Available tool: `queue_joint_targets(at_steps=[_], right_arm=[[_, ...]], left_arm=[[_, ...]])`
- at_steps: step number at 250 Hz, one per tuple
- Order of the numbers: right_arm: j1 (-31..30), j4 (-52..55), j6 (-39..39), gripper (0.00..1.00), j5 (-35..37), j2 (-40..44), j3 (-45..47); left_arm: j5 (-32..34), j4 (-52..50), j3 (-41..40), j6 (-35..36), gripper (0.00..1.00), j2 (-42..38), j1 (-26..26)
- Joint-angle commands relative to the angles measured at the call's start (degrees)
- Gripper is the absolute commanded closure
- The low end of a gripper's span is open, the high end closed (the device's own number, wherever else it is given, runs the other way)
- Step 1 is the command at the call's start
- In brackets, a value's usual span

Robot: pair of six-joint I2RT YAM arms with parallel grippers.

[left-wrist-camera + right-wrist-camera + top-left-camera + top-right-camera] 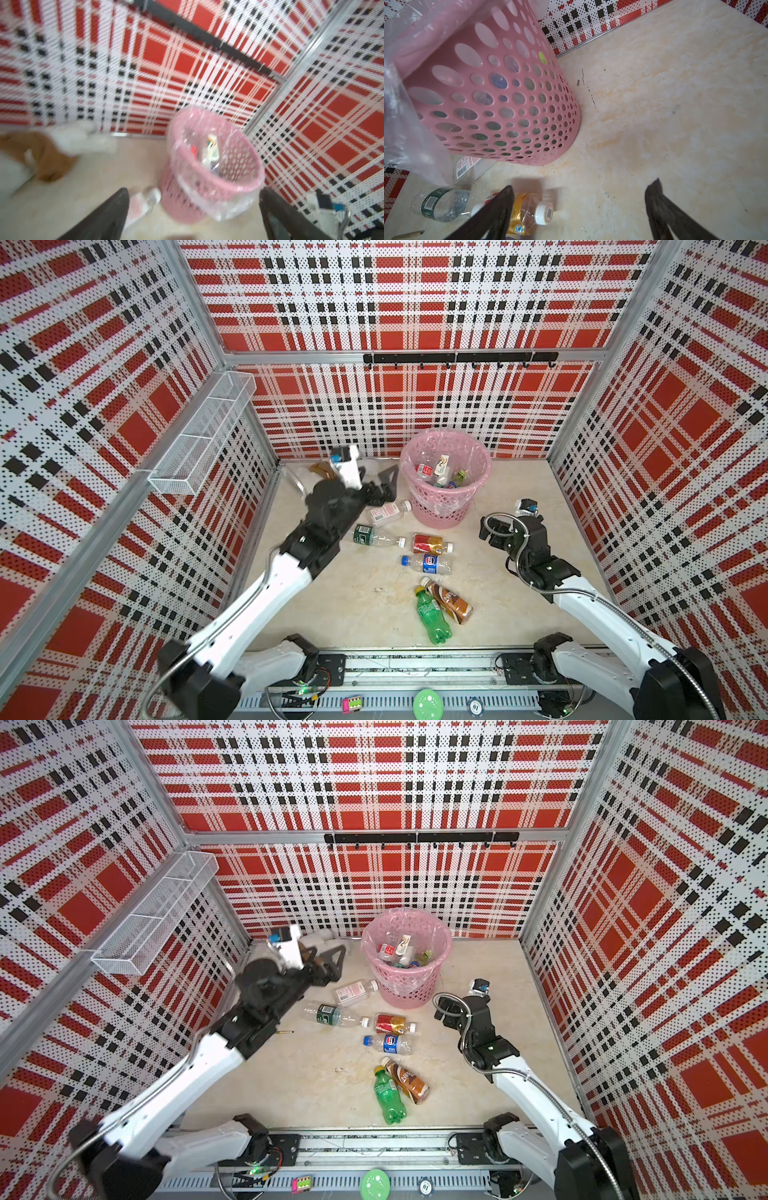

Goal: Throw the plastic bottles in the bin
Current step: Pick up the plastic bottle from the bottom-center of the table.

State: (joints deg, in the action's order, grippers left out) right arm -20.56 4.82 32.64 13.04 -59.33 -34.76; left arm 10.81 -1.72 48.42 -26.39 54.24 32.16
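The round pink plastic bin [441,512], with perforated sides and a clear bag liner, stands upright by the back wall. Several plastic bottles [440,472] lie heaped inside it. Six more lie on their sides on the pale marbled table [332,614] in front of the bin. Closest, just beside its base, is a clear bottle with a pink-and-white label [388,512] and a white cap. Next out is a clear bottle with a dark green label [374,536], then a red-and-yellow labelled bottle [431,544] and a clear bottle with a blue label [428,564] and blue cap. Farthest from the bin, a brown bottle [451,600] and a green bottle with a yellow cap [434,618] lie against each other.

The left gripper [384,488] hangs near the bin on the left arm's side, its jaws spread wide with nothing between them; its wrist view is blurred. The right gripper [582,185] sits low near the bin's base on the opposite side, jaws equally wide apart and empty. A white plush toy with brown cloth [52,158] lies beyond the left gripper, away from the bin.
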Motion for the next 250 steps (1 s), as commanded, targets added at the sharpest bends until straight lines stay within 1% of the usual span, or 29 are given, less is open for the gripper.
queue_joint_targets(at_steps=[1, 20, 36, 47, 51, 68, 92, 108, 135, 162, 179, 188, 204, 250], right_arm=[[0.2, -2.9, 0.2, 0.0, -1.5, -1.1, -1.7], [0.2, -2.3, -0.1, 0.0, -2.2, -1.7, -2.6], [0.3, -0.4, -0.4, 0.0, -2.2, -1.8, -3.5], [0.2, 2.8, -0.1, 0.0, -2.2, -1.6, -4.4], [0.2, 3.9, -0.3, 0.0, -3.8, -1.4, -4.7], [-0.6, 7.5, -1.6, 0.0, -6.0, 0.3, -4.7], [-3.1, 14.8, -3.2, 0.0, -7.1, 4.8, -3.5], [-4.9, 21.6, -3.9, 0.0, -8.0, 8.5, -2.8], [-7.9, 32.4, -5.3, 0.0, -9.6, 15.5, -2.0], [-11.3, 37.6, -5.3, 0.0, -12.1, 21.4, -0.6], [-13.5, 38.1, -4.6, 0.0, -14.1, 23.0, 0.3], [-15.4, 37.7, -4.2, 0.0, -14.3, 23.1, 0.5], [-19.0, 38.5, -3.3, 0.0, -12.1, 21.6, 0.1], [-32.2, 35.8, -1.3, 0.0, -4.5, 13.0, -1.2]], left_arm=[[7.0, -13.3, -11.8, -8.0, 0.01, -5.9, 0.0], [7.4, -16.9, -15.1, -10.2, 0.01, -10.6, -0.2], [7.5, -16.6, -16.0, -10.8, 0.01, -12.8, -0.9], [7.4, -16.2, -15.6, -10.9, 0.01, -13.0, -1.7], [7.3, -16.1, -15.4, -10.9, 0.01, -12.9, -2.0], [7.1, -15.7, -14.6, -11.4, 0.01, -11.4, -2.9], [5.7, -12.6, -14.8, -12.7, 0.01, -8.6, -3.0], [4.9, -13.0, -14.0, -13.0, 0.01, -6.7, -2.8], [6.7, -12.9, -14.6, -14.3, 0.01, -6.1, -1.6], [6.5, -9.6, -17.8, -16.8, 0.01, -7.0, -1.3], [5.6, -8.7, -18.7, -17.6, 0.01, -7.0, -1.3], [5.5, -8.8, -18.7, -17.6, 0.01, -6.8, -1.3], [5.4, -9.5, -18.6, -17.6, 0.01, -6.7, -1.4], [5.4, -9.4, -19.5, -18.2, 0.01, -7.8, -1.6]])
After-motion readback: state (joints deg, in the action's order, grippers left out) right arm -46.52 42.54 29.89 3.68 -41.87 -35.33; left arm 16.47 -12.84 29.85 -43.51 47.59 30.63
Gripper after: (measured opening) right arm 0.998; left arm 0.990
